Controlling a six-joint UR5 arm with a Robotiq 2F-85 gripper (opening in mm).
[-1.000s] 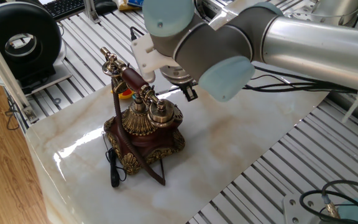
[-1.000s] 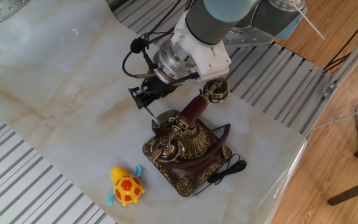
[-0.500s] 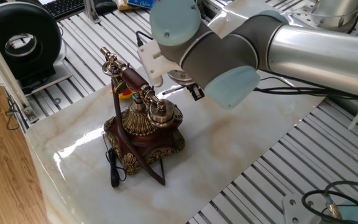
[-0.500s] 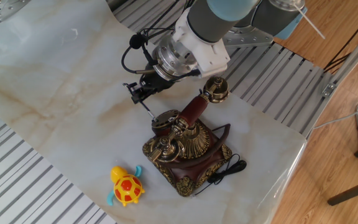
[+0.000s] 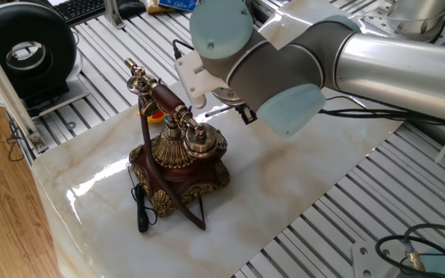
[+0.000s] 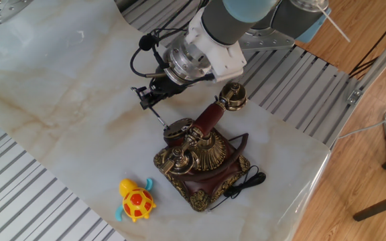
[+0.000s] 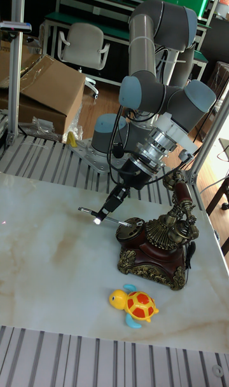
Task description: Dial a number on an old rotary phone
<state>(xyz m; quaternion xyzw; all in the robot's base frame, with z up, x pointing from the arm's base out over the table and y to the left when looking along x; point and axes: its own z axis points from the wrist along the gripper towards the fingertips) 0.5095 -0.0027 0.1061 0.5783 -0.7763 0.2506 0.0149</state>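
The old rotary phone (image 5: pixel 178 161) (image 6: pixel 203 164) (image 7: pixel 152 244) stands on the marble slab, dark red-brown with brass filigree. Its handset (image 6: pixel 208 119) (image 7: pixel 180 196) rests on the tall cradle. My gripper (image 6: pixel 145 98) (image 7: pixel 103 213) (image 5: pixel 246 116) hangs just beside the phone's dial side, shut on a slim black-and-silver pen (image 6: pixel 158 115) (image 7: pixel 118 221). The pen slants down toward the dial (image 6: pixel 177 128) (image 7: pixel 132 224), and its tip sits at the dial's edge. I cannot tell whether it touches.
A yellow and orange toy turtle (image 6: pixel 136 199) (image 7: pixel 135 304) lies on the slab (image 6: pixel 59 87) near the phone's base. The phone's black cord (image 5: pixel 140 210) lies beside the phone's base. Ribbed metal table surrounds the slab. A black round device (image 5: pixel 28 54) stands beyond it.
My gripper with the pen has drawn back a little from the phone, away from the dial. Over the last half second it has barely moved. The phone has stayed put.
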